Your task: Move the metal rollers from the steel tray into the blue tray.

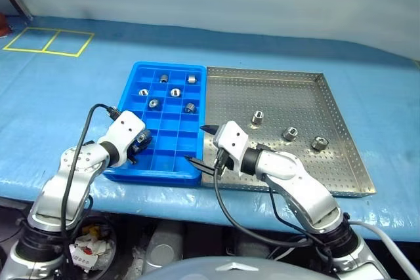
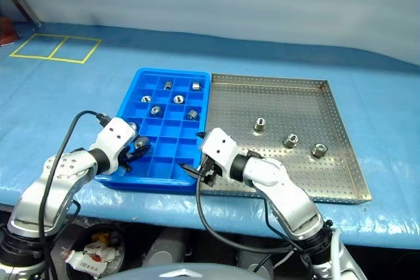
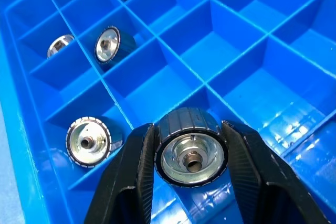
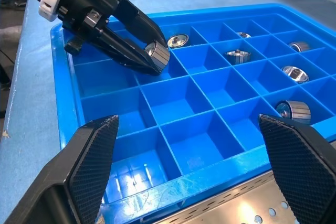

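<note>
Left tool (image 3: pixel 190 182) gripping a small shiny silver metal roller (image 3: pixel 190 153) over the near-left cells of the bright blue gridded plastic tray (image 1: pixel 197 176); right tool (image 1: pixel 202 143) gaping wide at its near-right edge. Seven rollers sitting in farther cells, three (image 1: pixel 289 133) lying on the perforated square steel tray (image 1: pixel 275 90) alongside

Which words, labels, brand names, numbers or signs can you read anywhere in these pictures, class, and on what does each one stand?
None can be read.
The blue tray, the steel tray and the metal rollers bear no lettering.
The roller in the left gripper shows plain metal and ribbing.
The yellow lines on the blue surface are plain floor-tape boxes, not writing.
</note>
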